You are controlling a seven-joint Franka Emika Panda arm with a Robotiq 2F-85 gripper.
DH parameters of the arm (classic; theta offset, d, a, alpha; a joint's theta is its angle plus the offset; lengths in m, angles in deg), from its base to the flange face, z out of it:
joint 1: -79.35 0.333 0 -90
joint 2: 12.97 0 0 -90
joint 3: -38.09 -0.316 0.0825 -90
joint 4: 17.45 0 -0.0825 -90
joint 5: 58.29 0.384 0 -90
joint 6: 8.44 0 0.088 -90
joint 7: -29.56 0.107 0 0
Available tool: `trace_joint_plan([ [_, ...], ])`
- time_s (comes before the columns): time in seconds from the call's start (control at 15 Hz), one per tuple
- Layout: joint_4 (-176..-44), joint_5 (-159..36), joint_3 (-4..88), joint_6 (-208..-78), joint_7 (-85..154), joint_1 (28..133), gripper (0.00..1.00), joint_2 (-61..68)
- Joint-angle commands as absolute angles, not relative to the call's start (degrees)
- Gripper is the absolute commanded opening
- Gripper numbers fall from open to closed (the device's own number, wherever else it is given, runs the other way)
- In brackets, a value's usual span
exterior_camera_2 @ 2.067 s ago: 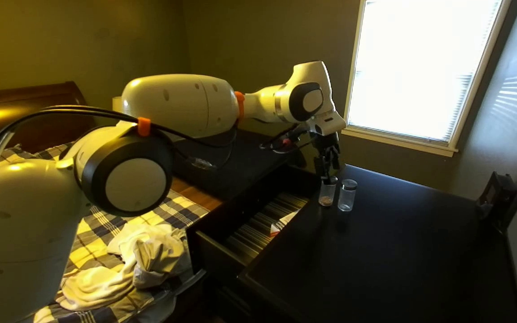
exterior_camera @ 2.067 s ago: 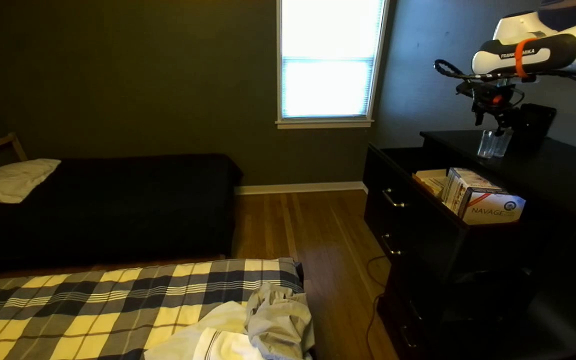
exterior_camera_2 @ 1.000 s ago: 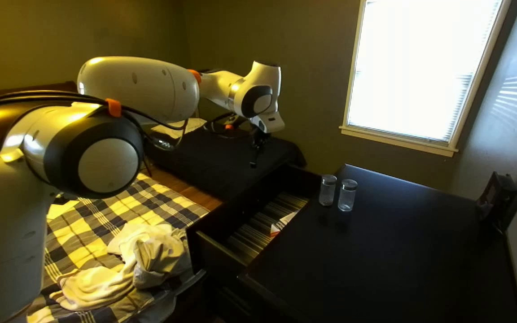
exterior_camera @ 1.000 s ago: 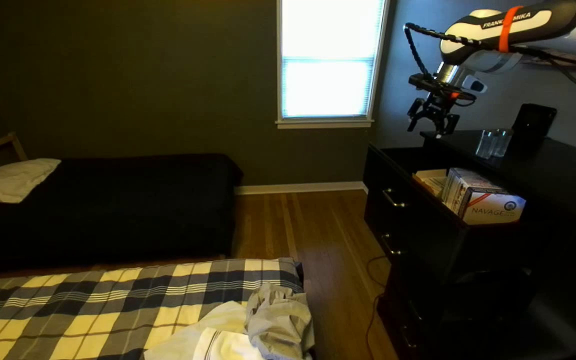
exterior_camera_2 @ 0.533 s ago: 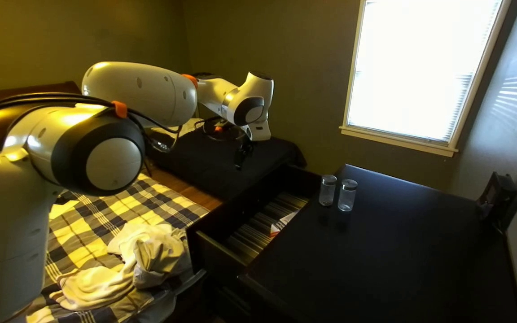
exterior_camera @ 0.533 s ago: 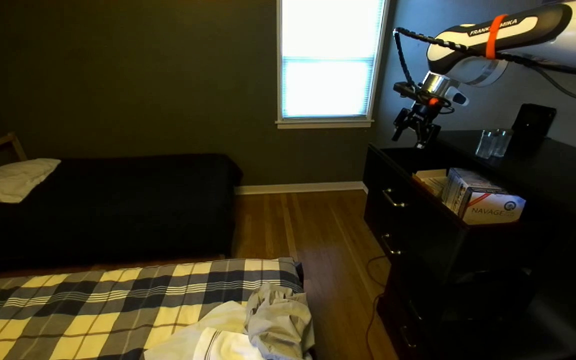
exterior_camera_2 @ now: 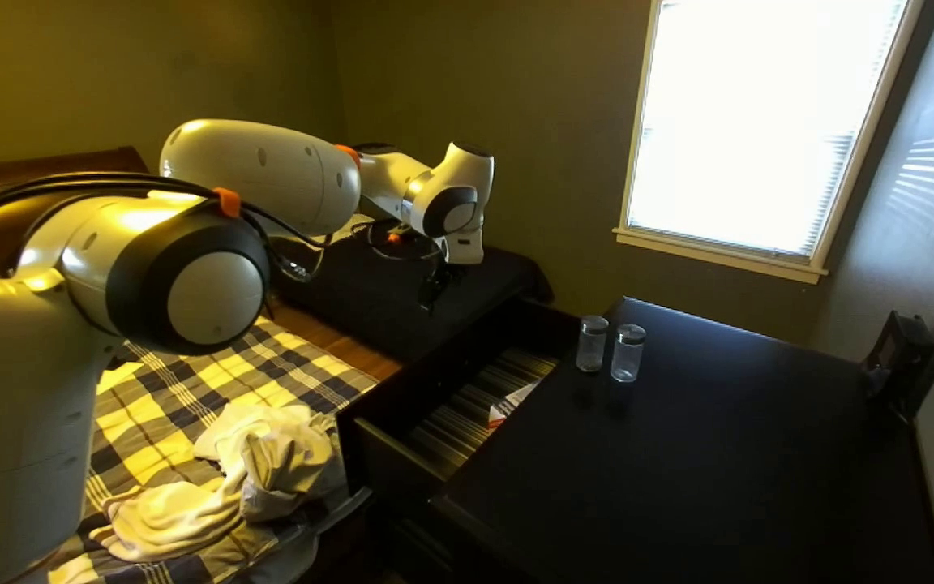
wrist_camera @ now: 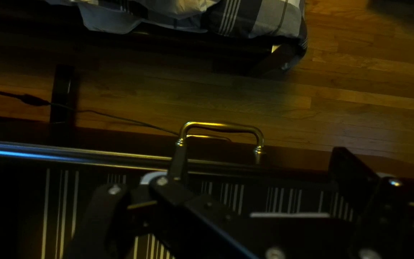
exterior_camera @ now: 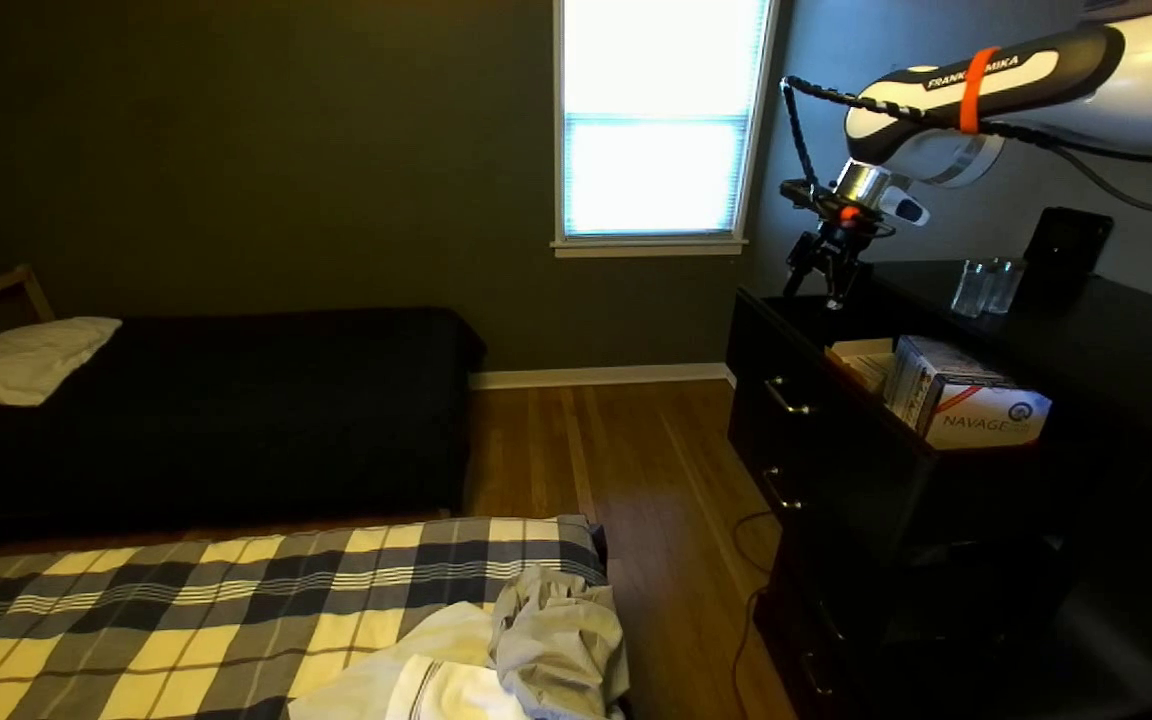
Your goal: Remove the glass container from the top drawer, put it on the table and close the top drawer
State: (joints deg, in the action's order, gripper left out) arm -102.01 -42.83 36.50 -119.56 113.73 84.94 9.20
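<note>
- In an exterior view, your gripper (exterior_camera: 813, 297) tilts near the far end of the pulled-out top drawer (exterior_camera: 856, 450), which holds a white-fronted box (exterior_camera: 986, 420).
- In an exterior view, a glass container (exterior_camera_2: 591, 347) stands upright on the table (exterior_camera_2: 718, 454), near the drawer-side edge, just beside a similar jar (exterior_camera_2: 627, 358).
- In the wrist view, your fingers (wrist_camera: 349, 169) are spread wide; past them shows a brass-toned handle (wrist_camera: 221, 126), contact impossible to judge.

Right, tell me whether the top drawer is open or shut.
Open: the top drawer juts out past the dresser top, exposing the NAVAGE box inside.
</note>
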Motion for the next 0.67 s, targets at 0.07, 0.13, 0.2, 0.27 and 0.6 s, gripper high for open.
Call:
trace_joint_plan([
  [0.07,-103.5,-44.4,37.3,-122.4,119.8,86.4,1.00,10.4],
  [0.13,-103.5,-44.8,37.4,-122.9,120.6,86.6,1.00,10.8],
  [0.2,-103.5,-44.9,37.5,-123.3,121.2,86.6,1.00,11.1],
  [0.27,-103.5,-45.1,37.5,-123.6,121.8,86.7,1.00,11.4],
  [0.6,-104.0,-47.1,38.1,-125.2,124.5,86.8,1.00,12.6],
])
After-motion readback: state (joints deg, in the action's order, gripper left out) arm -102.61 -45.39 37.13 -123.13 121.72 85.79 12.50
